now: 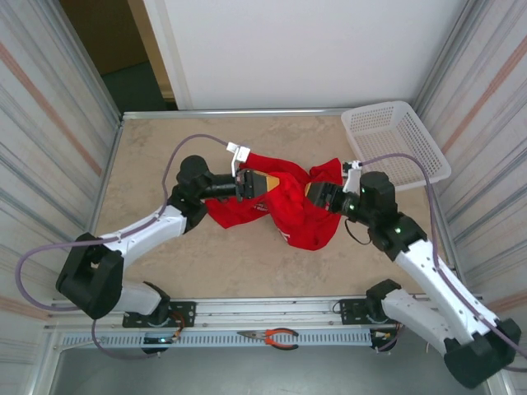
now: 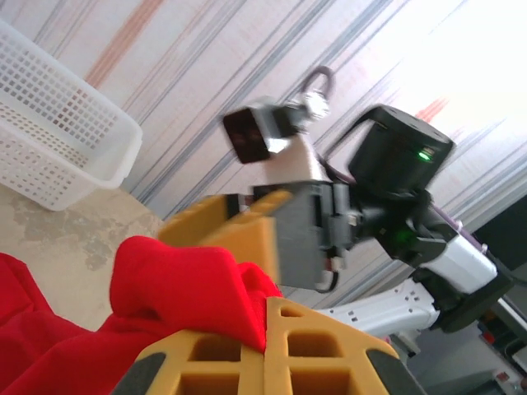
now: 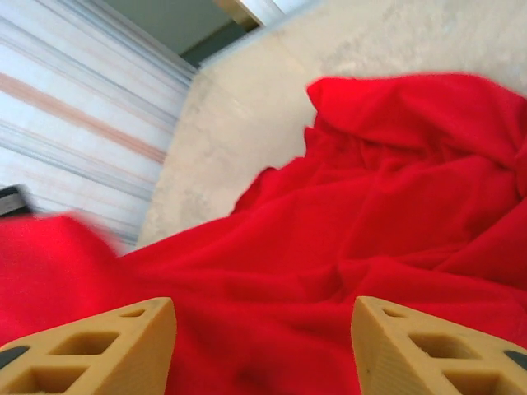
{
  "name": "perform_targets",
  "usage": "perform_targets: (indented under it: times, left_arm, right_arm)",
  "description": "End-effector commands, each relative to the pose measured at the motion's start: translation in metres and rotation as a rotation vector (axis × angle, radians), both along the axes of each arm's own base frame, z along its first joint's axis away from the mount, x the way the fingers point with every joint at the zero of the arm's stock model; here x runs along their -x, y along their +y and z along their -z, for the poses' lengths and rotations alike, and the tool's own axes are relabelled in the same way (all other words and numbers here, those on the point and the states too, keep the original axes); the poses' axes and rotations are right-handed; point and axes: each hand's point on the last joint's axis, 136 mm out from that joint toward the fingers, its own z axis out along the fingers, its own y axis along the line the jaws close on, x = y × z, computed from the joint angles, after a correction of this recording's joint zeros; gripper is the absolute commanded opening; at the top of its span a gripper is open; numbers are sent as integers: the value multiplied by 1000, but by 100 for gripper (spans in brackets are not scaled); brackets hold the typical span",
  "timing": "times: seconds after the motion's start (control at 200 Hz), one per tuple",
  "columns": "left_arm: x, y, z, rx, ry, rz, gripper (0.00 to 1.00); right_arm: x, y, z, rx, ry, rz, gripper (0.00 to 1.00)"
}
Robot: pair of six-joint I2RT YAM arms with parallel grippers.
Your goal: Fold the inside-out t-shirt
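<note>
Shirt (image 1: pixel 284 212) lies bunched in a red heap around mid-table (image 1: pixel 247 267), btwn the two grippers, all ridges and folds (which face is up I can't tell). One lobe of cloth rises toward the far right, and the bulk sags toward the near edge. L gripper (image 1: pixel 249 183) comes in from the left and meets the heap at its upper-left edge. In the left wrist view its yellow pads (image 2: pixel 206 362) are pressed together w/ a peak of red cloth nipped at the seam btwn them, so it's clenched on the shirt. The pinched cloth stands up in a rounded hump just above the pads. R gripper (image 1: pixel 315 194) reaches in from the right at the heap's upper-right part, facing the L gripper across the cloth, the two near each other. In the right wrist view its fingers (image 3: pixel 99 346) sit wide apart at the bottom corners, w/ red cloth spread in the gap and beyond them. Nothing is pinched there, so it's released. From the left wrist cam the R gripper's grey body and yellow finger hang just behind the red hump. Whether they touch the cloth there I can't tell. A white mesh basket (image 1: pixel 395 140) sits at the table's far-right corner, just beyond the R arm and near the shirt's far-right lobe but apart from it. Orange-handled pliers (image 1: pixel 272 336) lie on the rail at the near edge, btwn the arm bases and well apart from the shirt.
</note>
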Motion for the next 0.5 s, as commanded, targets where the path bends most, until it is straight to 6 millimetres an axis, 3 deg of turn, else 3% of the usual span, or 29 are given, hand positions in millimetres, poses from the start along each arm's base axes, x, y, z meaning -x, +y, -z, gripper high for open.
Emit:
perform_targets:
  times: [0.0, 0.16, 0.296, 0.356, 0.446, 0.491]
  left_arm:
    - [2, 5, -14, 50, -29, 8, 0]
    - [2, 6, -14, 44, -28, -3, 0]
    - [3, 7, -14, 40, -23, -7, 0]
    - [1, 8, -12, 34, -14, -19, 0]
    - [-12, 13, -4, 13, 33, -87, 0]
    - [-21, 18, 5, 2, 68, -138, 0]
  right_arm:
    - [12, 7, 0, 51, -7, -29, 62]
    - [15, 30, 7, 93, -14, -75, 63]
    - [0, 42, 14, 120, -8, -62, 59]
    - [-6, 45, 12, 122, -12, -60, 43]
    - [-7, 45, -1, 128, -35, -75, 0]
    - [-5, 43, -10, 126, -53, -86, 0]
